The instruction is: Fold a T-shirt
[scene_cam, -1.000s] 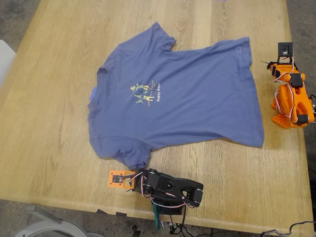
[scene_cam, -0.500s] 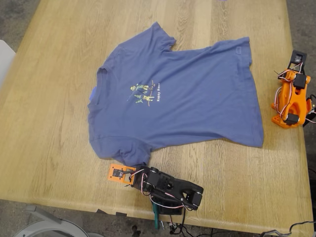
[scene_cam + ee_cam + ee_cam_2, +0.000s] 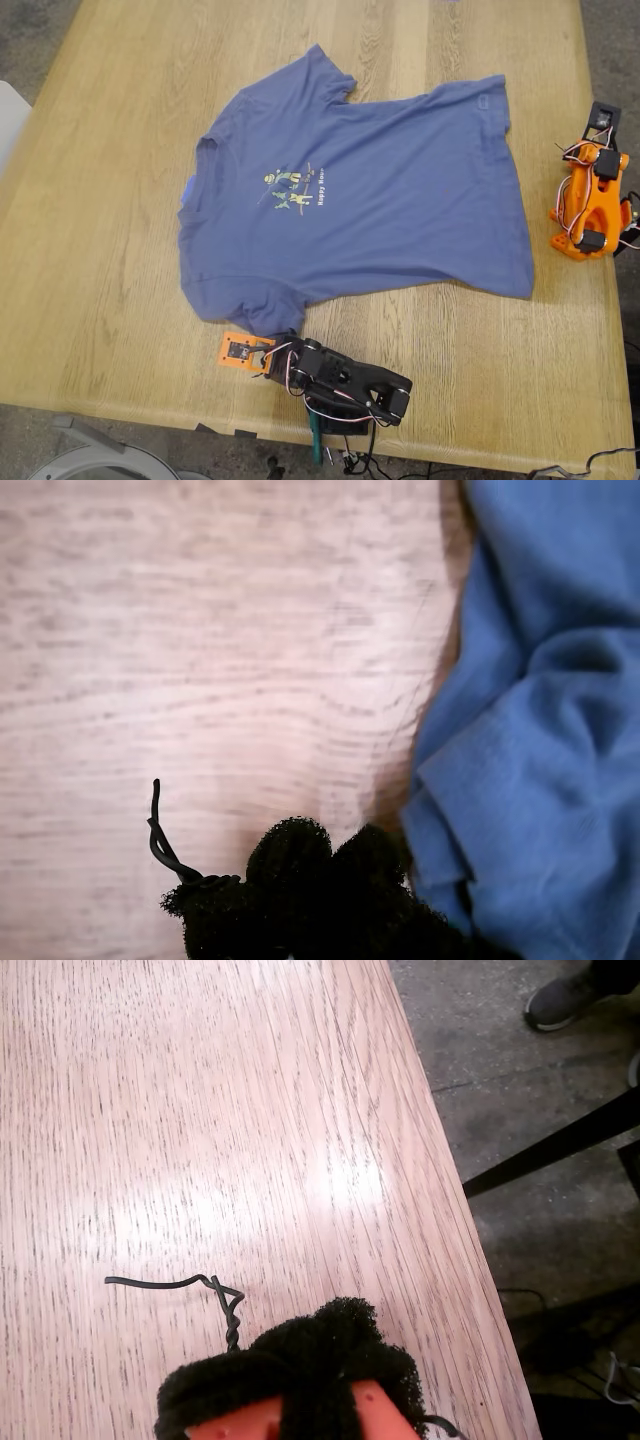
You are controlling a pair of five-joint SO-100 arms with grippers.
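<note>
The slate-blue T-shirt (image 3: pixel 370 200) lies spread flat on the wooden table (image 3: pixel 100 250), with its small yellow-green print (image 3: pixel 292 188) facing up and its collar toward the exterior view's left. My first gripper (image 3: pixel 276 344) sits low at the table's near edge, right beside the near sleeve (image 3: pixel 268 322). In the first wrist view its black padded tips (image 3: pixel 330 865) are together with nothing between them, and the sleeve folds (image 3: pixel 540 740) lie just beside them. My second gripper (image 3: pixel 600 125) is folded back at the exterior view's right, away from the shirt. Its padded tips (image 3: pixel 320 1345) are closed over bare wood.
The table's edge and the grey floor run close beside my second gripper (image 3: pixel 450 1210). A person's shoe (image 3: pixel 565 998) stands on the floor there. Cables hang below the near table edge (image 3: pixel 340 455). A white object (image 3: pixel 8 110) shows at the exterior view's left edge.
A second ago the second arm turned and tucked in closer to its base. The first gripper shifted slightly toward the sleeve. Nothing has moved in the last half second.
</note>
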